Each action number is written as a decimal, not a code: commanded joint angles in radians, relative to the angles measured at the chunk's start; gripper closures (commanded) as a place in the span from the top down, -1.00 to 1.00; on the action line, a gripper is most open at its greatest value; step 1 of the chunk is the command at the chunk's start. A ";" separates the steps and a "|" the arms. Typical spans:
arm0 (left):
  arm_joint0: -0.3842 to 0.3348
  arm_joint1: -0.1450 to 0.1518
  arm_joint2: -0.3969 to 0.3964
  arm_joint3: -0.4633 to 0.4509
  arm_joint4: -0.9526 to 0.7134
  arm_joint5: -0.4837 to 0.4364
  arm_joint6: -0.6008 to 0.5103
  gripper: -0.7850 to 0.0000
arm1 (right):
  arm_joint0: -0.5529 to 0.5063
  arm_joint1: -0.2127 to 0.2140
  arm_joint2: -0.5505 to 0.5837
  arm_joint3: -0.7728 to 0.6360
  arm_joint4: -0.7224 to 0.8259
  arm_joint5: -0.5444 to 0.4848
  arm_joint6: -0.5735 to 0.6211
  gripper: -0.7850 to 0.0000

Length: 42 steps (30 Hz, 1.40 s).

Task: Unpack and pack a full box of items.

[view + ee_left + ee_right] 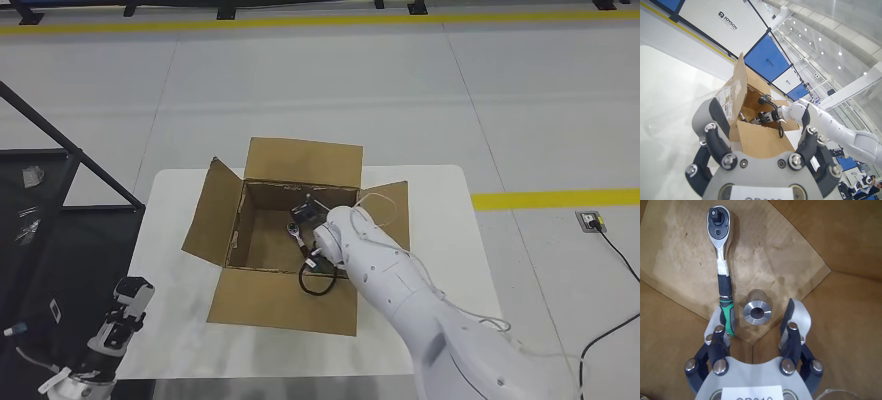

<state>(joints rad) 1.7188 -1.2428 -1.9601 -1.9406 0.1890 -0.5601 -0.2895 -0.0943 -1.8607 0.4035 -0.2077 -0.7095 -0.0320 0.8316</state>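
An open cardboard box [283,305] stands on the white table [175,270] with its flaps spread. My right gripper [755,308] hangs inside the box [677,317], open, just above the floor. A ratchet wrench [720,247] with a green and black handle lies on the box floor, its handle end beside one finger [716,317]. A silver socket [757,310] lies between the two fingers, untouched. In the left wrist view the right gripper [755,121] is seen reaching into the box [762,140]. My left gripper [761,111] is open and empty, off the table's near left corner [125,310].
A black frame and dark mat [50,250] lie left of the table. The box's flaps [212,208] stick out over the table on all sides. Bare table top runs along the left side and the right side [450,250].
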 commanded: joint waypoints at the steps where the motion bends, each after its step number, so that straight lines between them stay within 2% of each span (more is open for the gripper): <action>1: -0.002 0.001 -0.001 0.002 0.000 0.001 -0.001 1.00 | 0.000 -0.004 0.004 0.012 0.001 -0.001 -0.004 0.00; 3: -0.003 0.002 -0.001 0.005 0.001 0.002 -0.002 1.00 | 0.001 -0.006 0.009 0.022 0.005 -0.003 -0.012 -0.04; 5: -0.005 0.003 0.000 0.007 0.001 0.003 -0.001 1.00 | 0.002 -0.008 0.014 0.029 0.008 -0.008 -0.019 -0.16; 8: -0.009 0.004 0.002 0.012 0.004 0.007 -0.001 1.00 | 0.006 -0.009 0.024 0.038 0.016 -0.020 -0.033 -0.59; 9: -0.011 0.004 0.003 0.014 0.004 0.008 0.000 1.00 | 0.009 -0.009 0.027 0.039 0.017 -0.025 -0.038 -0.86; 10: -0.012 0.005 0.004 0.016 0.005 0.009 0.001 1.00 | 0.012 -0.009 0.031 0.039 0.020 -0.030 -0.045 -1.00; 22: -0.044 0.010 0.029 0.023 0.009 0.029 -0.011 1.00 | 0.085 0.000 0.048 -0.036 -0.010 -0.182 -0.066 -1.00; 30: -0.085 0.015 0.061 0.024 0.024 0.044 -0.034 1.00 | 0.096 0.037 0.077 -0.134 -0.029 -0.223 -0.048 -1.00; 34: -0.102 0.018 0.076 0.022 0.027 0.048 -0.042 1.00 | 0.083 0.077 0.109 -0.229 -0.044 -0.209 -0.042 -1.00; 37: -0.113 0.019 0.084 0.021 0.029 0.051 -0.042 1.00 | 0.059 0.124 0.148 -0.346 -0.072 -0.186 -0.030 -1.00; 40: -0.120 0.020 0.089 0.024 0.027 0.053 -0.040 1.00 | 0.001 0.189 0.212 -0.536 -0.117 -0.153 0.026 -1.00; 42: -0.124 0.021 0.090 0.026 0.027 0.054 -0.037 1.00 | -0.067 0.243 0.275 -0.716 -0.173 -0.116 0.098 -1.00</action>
<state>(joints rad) 1.5969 -1.2220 -1.8704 -1.9160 0.2162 -0.5071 -0.3284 -0.1223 -1.6479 0.6415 -0.8042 -0.8511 -0.1675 0.8869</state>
